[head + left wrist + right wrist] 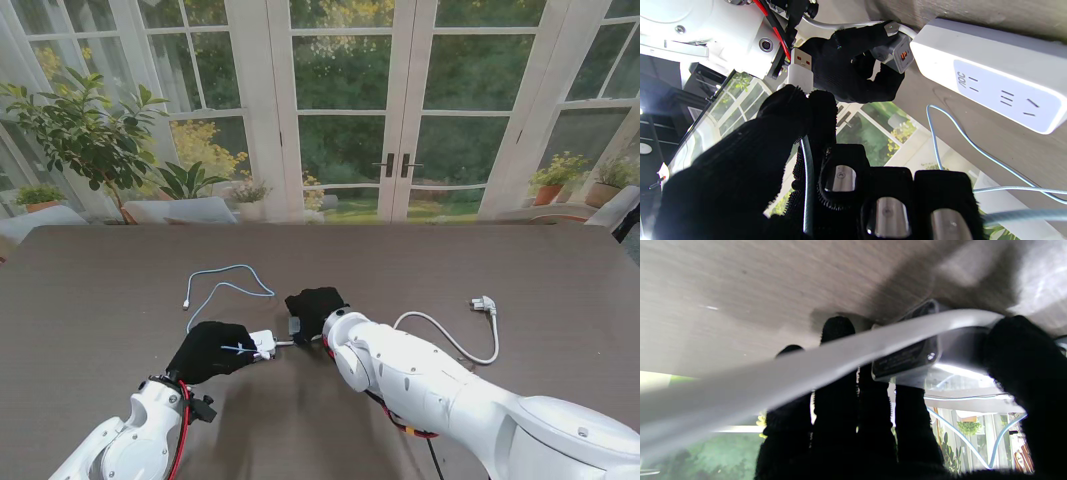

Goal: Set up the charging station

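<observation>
pinching a usb plug (800, 71), the left hand (210, 350) faces the right hand (315, 310) gripping the grey charger (895, 55).

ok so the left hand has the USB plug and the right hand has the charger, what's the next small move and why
Probably ease the left hand so its USB plug lines up with the orange port on the charger held by the right hand. In the left wrist view the plug is pinched between the fingers and sits apart from the port, pointing past it, so aligning comes before pushing in.
</observation>
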